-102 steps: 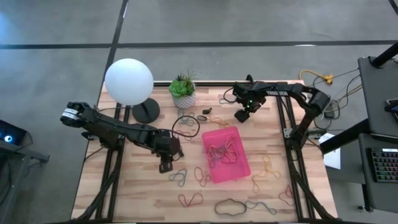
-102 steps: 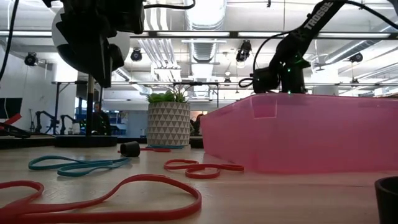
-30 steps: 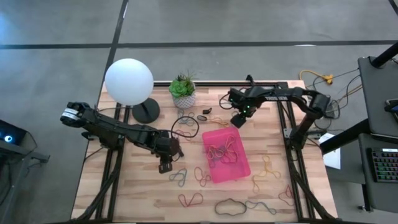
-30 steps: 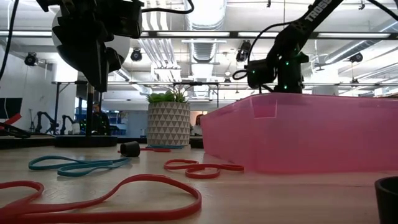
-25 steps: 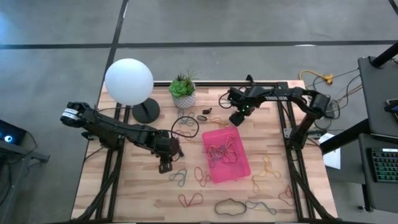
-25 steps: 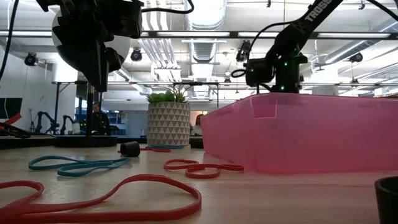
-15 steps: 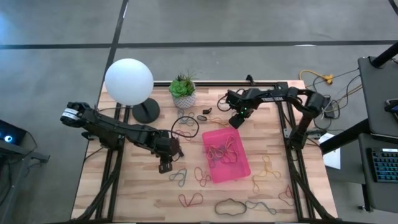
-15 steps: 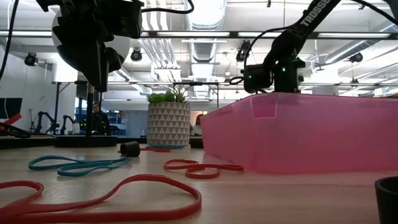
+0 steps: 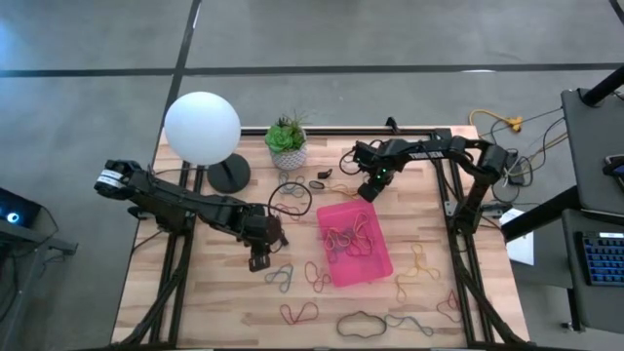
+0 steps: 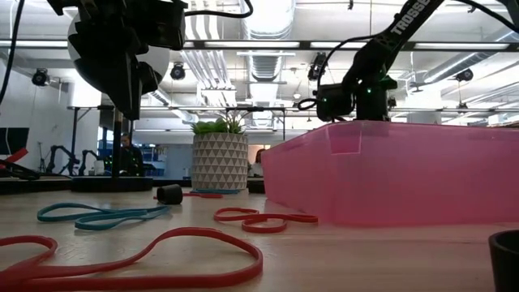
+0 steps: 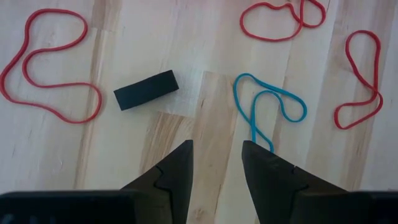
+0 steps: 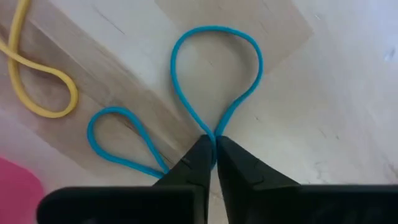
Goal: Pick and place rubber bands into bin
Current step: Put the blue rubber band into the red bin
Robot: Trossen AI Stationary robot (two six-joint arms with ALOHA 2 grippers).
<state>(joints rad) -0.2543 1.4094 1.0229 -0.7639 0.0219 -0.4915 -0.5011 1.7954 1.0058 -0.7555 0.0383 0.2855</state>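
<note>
Since a second ago the right gripper has dropped to the tabletop near its far edge and pinched a blue rubber band, just beyond the bin. Left gripper hovers half-spread near the middle, holding nothing.

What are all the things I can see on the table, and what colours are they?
bin: one, bright pink, middle of the table, with a few tangled bands inside.
rubber bands: many, red, blue, yellow, black and tan, lying loose on the wood around the bin.
blue rubber band: one, on the wood beyond the bin, pinched at its crossing.
black block: one, small, on the wood among red and blue bands.
plant pot: one, white patterned with a green plant, far edge of the table.
lamp: one, white globe on a black base, far left corner.
table: one, light wood.
left gripper: dark, open, above the wood left of the bin, holding nothing.
right gripper: dark, shut on the blue rubber band.
</note>
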